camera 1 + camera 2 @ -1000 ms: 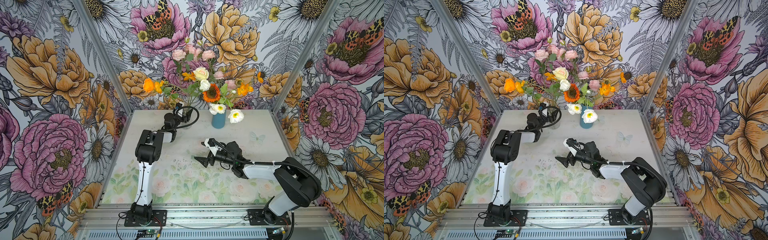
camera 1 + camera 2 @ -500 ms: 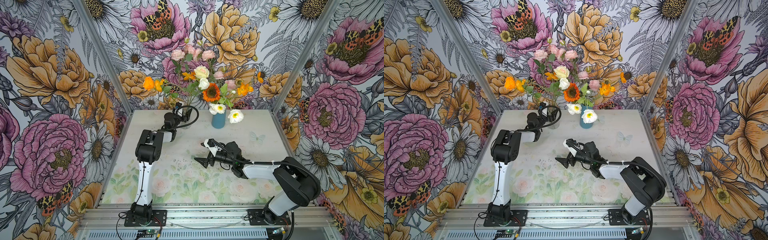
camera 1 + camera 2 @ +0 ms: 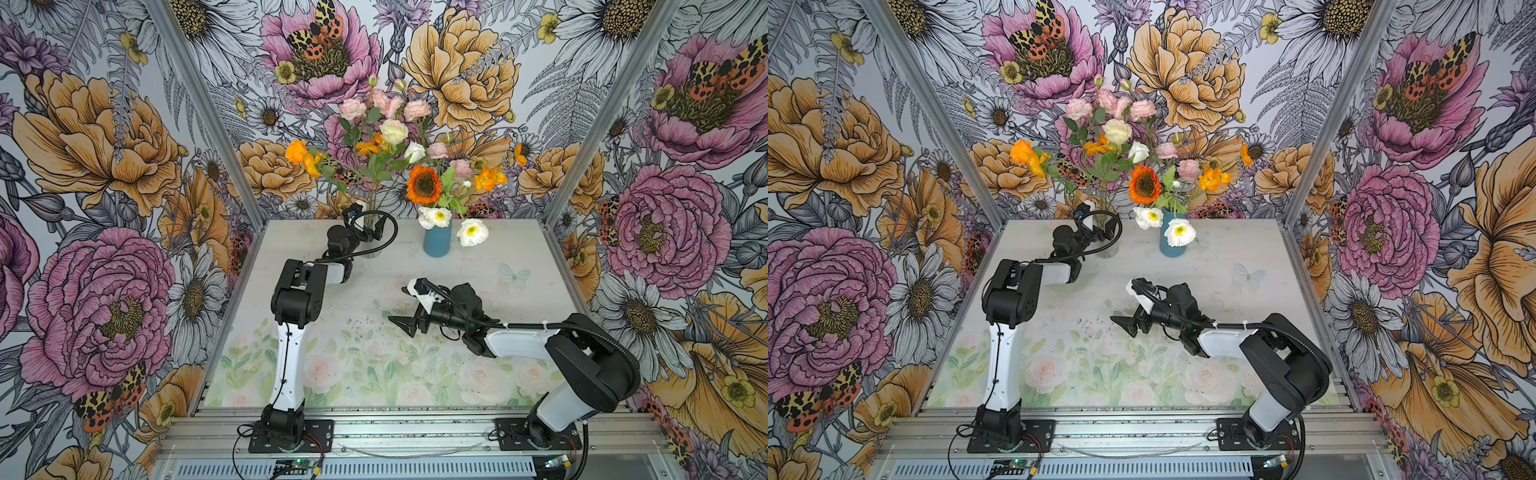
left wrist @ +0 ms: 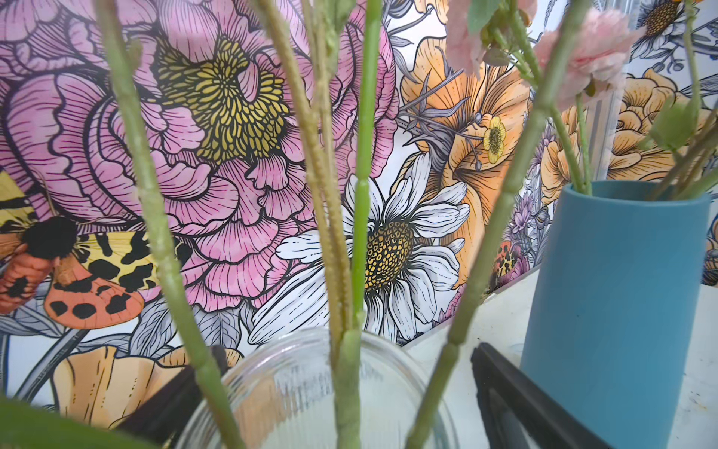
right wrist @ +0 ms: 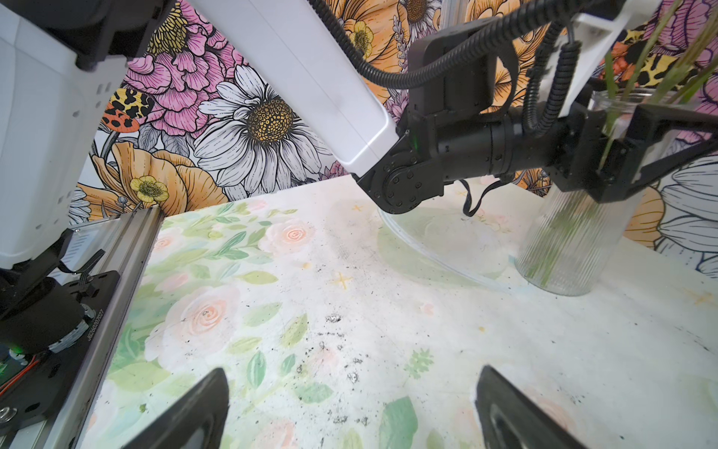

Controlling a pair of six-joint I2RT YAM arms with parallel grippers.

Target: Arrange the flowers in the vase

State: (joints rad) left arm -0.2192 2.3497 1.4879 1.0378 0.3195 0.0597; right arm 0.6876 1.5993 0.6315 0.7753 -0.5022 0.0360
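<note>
Stems (image 4: 363,155) rise straight up between the jaws of the left gripper (image 3: 368,228), which stands wide open and is clamped on nothing. Its black fingers (image 4: 516,400) sit either side of the ribbed glass vase (image 5: 571,248), one hard by the rim and the other just clear of it, and none of the green stalks is pinched. Above that gripper the flowers (image 3: 395,133) fan out, pink ruffled heads and a cream rose highest, orange ones leaning off to the side away from the other arm. Just beyond it, on the side toward the other arm, a blue vase (image 3: 437,241) holds the sunflower (image 3: 424,185) and two white blooms. The right gripper (image 3: 403,326) hangs well above the middle of the table (image 3: 478,266), well apart from both vases, jaws spread wide and empty (only specks of dirt lie under it). I can find no loose flower beneath or beside either gripper, so I'd judge the arranging all but done and this step to be the letting-go of a stem into the glass. What comes next, to my eye, is a careful retreat. The left gripper needs to draw back toward its own arm and lift, jaws wide, without hooking a stalk or tipping the light glass vase.
</note>
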